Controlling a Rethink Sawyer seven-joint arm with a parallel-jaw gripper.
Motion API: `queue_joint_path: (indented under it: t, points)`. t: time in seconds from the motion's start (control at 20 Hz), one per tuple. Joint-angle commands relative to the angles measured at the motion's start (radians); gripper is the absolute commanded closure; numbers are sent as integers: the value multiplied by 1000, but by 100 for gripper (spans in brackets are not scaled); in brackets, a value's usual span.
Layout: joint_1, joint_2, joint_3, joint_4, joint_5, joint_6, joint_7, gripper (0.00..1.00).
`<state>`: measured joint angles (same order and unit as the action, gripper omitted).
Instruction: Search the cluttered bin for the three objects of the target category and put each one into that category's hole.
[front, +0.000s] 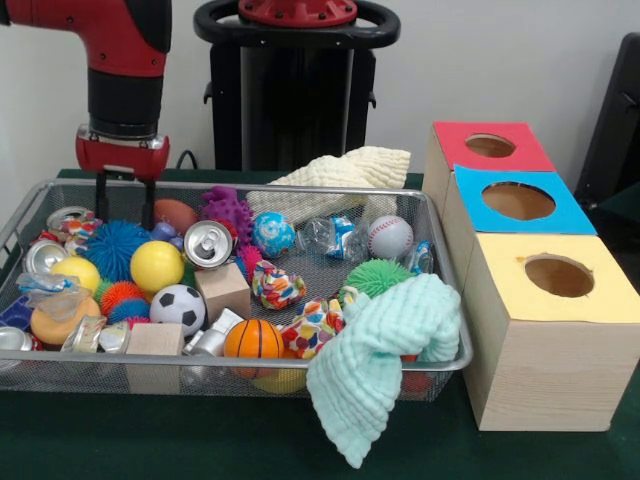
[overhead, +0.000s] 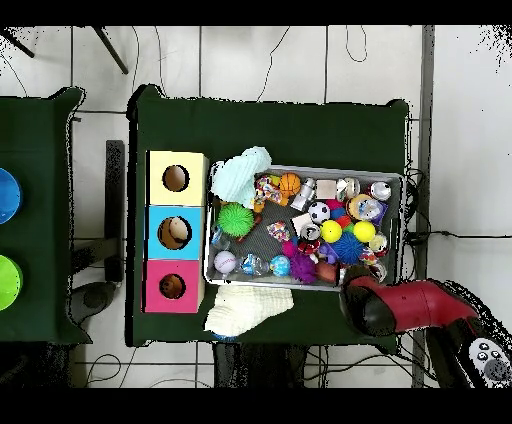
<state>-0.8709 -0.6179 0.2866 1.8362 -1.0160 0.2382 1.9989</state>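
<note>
The silver wire-mesh bin (front: 437, 235) is crammed with balls, cans, blocks and wrapped things; it also shows in the overhead view (overhead: 330, 172). My gripper (front: 124, 208) hangs open and empty over the bin's far left corner, its fingertips below the rim. In the overhead view the red arm (overhead: 400, 305) covers it. A yellow and orange rounded thing (front: 62, 322) lies at the front left; I cannot tell whether it is the duck. The teddy bear and the striped toy do not show. The red-topped box's hole (front: 490, 145) is at the far right, and shows from overhead (overhead: 172, 286).
Blue-topped (front: 518, 200) and yellow-topped (front: 558, 275) boxes stand in line with the red one. A mint cloth (front: 385, 350) drapes over the bin's front right corner. A cream cloth (front: 340, 175) lies on its far rim. An orange basketball (front: 253, 338) sits at the front.
</note>
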Motion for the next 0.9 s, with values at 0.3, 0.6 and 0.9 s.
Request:
queue_joint_path:
  t: [0.3,0.6,0.9]
  points:
    - [133,175,-124,-235,-121,-213,95,0]
    - [197,212,-211,-277,-78,-304,113,0]
    - [173,224,-195,-268,-42,-363,91,100]
